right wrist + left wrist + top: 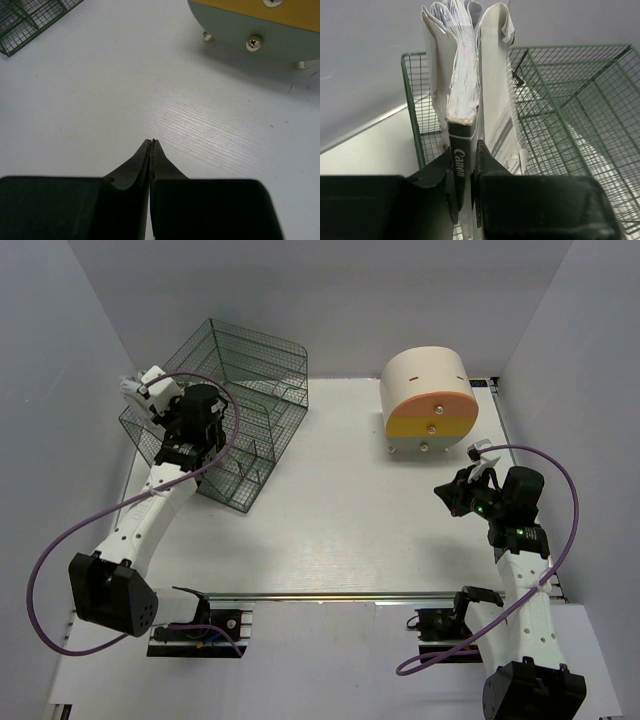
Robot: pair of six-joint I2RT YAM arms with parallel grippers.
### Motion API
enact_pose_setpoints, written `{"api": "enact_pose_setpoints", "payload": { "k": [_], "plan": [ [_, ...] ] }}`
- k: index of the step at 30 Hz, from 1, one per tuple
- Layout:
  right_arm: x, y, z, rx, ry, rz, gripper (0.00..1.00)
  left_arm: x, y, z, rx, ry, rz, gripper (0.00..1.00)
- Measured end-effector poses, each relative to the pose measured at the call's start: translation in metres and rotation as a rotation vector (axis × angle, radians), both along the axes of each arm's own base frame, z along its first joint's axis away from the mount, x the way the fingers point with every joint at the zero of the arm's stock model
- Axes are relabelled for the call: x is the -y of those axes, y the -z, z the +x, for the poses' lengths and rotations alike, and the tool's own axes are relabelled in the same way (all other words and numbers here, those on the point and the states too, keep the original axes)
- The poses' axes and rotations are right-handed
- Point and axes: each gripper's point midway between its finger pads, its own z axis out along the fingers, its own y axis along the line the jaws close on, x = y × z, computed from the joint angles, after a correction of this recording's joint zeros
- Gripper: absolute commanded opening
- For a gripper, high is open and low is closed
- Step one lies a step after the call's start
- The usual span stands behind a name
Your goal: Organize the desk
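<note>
The white desk lies under both arms and fills the right wrist view. My left gripper is raised at the far left, over the dark wire-mesh cage. In the left wrist view it is shut on the black spine of a "Canon" booklet, whose white pages and loose sheets fan out upward. The cage lies behind and below the booklet. My right gripper is shut and empty, raised well over the bare desk.
A cream-and-orange rounded drawer box stands at the back right, just ahead of my right gripper. A corner of the cage shows at that view's top left. A metal rail runs along the near edge. White walls enclose the desk.
</note>
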Motion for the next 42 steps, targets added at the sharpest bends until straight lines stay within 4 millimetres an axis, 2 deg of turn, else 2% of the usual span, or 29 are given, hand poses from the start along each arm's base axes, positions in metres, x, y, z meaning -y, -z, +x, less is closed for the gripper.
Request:
{"api": "enact_pose_setpoints", "payload": {
  "k": [6, 10, 13, 17, 23, 25, 28, 42],
  "plan": [
    [0.000, 0.000, 0.000, 0.000, 0.003, -0.002, 0.00, 0.001, 0.030, 0.000, -0.039, -0.002, -0.001, 0.00],
    [0.000, 0.001, 0.001, -0.003, 0.002, -0.004, 0.00, 0.002, 0.029, -0.001, -0.039, 0.016, 0.001, 0.00],
    [0.000, 0.002, 0.001, -0.004, 0.002, -0.006, 0.00, 0.003, 0.011, 0.000, -0.016, 0.032, 0.007, 0.00],
    [0.000, 0.002, 0.001, -0.004, 0.002, -0.007, 0.00, 0.001, -0.036, -0.001, 0.067, 0.046, 0.024, 0.00],
    [0.000, 0.002, 0.001, -0.004, 0.003, -0.008, 0.00, -0.013, -0.107, -0.025, 0.201, 0.012, 0.075, 0.00],
    [0.000, 0.002, 0.001, -0.004, 0.001, -0.008, 0.00, -0.018, -0.118, -0.033, 0.222, -0.013, 0.091, 0.00],
    [-0.001, 0.002, 0.001, -0.004, 0.000, -0.008, 0.00, -0.024, -0.125, -0.040, 0.218, -0.044, 0.117, 0.00],
    [-0.001, 0.002, 0.001, -0.007, -0.002, -0.008, 0.00, -0.030, -0.116, -0.043, 0.142, -0.087, 0.179, 0.00]
  ]
}}
